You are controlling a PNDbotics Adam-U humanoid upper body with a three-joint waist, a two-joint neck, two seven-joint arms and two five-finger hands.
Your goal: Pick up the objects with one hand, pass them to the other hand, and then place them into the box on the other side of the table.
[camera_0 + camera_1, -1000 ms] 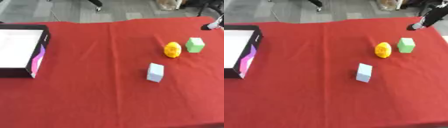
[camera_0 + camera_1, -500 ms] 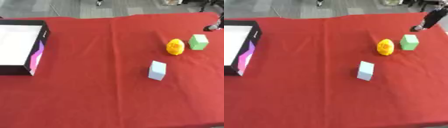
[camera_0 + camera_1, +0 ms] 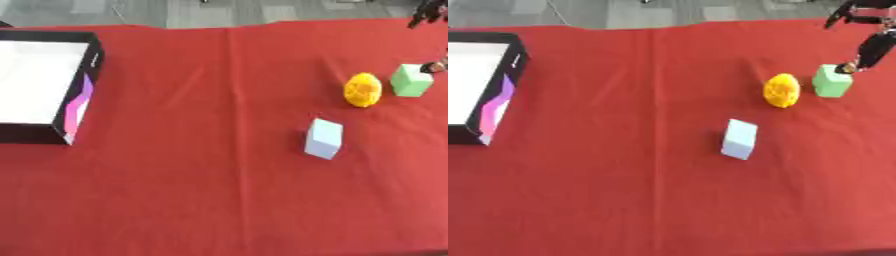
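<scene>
In the left eye view, you have the red table cloth point(image 3: 201, 200) with the black box point(image 3: 52, 90), white inside, at the far left. On the right side stand a pale blue block point(image 3: 324, 138), nearer to you, a yellow round object point(image 3: 362, 90) farther, and a green cube point(image 3: 410, 80) just beside it on the right. In the right eye view, your right hand point(image 3: 866, 50) comes in from the far right corner, its dark fingertip at the top right edge of the green cube; I cannot tell if the fingers are spread or curled. Your left hand shows in neither view.
</scene>
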